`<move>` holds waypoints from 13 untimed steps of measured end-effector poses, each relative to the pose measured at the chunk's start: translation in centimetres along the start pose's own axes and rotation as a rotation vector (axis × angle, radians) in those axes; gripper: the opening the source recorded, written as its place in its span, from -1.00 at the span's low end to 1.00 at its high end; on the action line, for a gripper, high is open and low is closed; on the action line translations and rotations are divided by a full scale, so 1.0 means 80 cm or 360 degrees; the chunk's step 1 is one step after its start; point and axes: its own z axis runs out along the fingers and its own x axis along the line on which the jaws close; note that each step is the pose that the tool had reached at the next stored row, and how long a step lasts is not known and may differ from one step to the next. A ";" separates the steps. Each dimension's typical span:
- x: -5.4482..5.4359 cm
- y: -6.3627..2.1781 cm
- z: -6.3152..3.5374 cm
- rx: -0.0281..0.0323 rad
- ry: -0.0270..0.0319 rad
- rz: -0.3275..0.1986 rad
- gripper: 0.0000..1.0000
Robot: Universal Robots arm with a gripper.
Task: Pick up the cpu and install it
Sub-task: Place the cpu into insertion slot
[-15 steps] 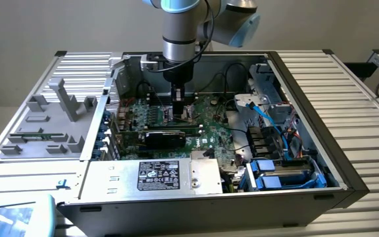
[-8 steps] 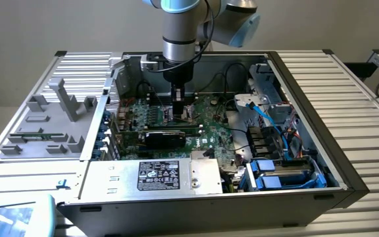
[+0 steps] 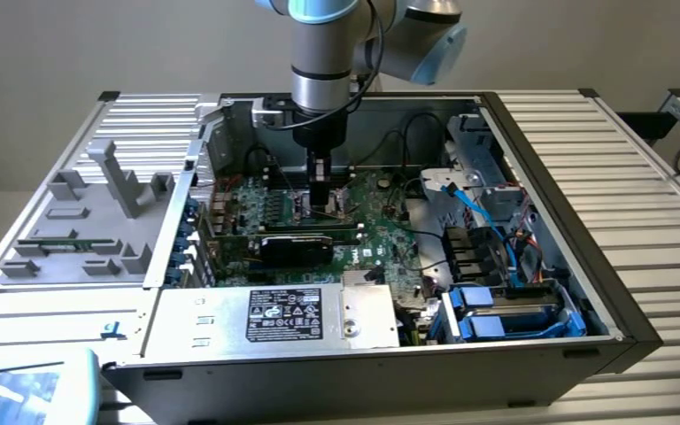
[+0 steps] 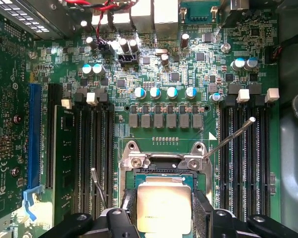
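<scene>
The cpu, a flat square chip with a shiny silver top, sits between my gripper's black fingers, which press against its two opposite sides. It hangs directly over the open socket on the green motherboard, level with the board. The socket's metal load frame is swung up, and its thin lever sticks out at an angle. In the exterior view my gripper reaches straight down into the open computer case, close above the board.
Black memory slots run along both sides of the socket. A silver power supply box with a label fills the case's near side. Blue cables and drive bays lie at the exterior view's right. A grey fixture tray stands at its left.
</scene>
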 end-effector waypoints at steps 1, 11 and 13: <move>0.000 0.000 0.000 0.00000 -0.00002 0.0000 0.10; 0.000 0.000 0.000 0.00020 -0.00005 0.0000 0.10; 0.000 0.000 0.000 0.00024 -0.00007 0.0000 0.14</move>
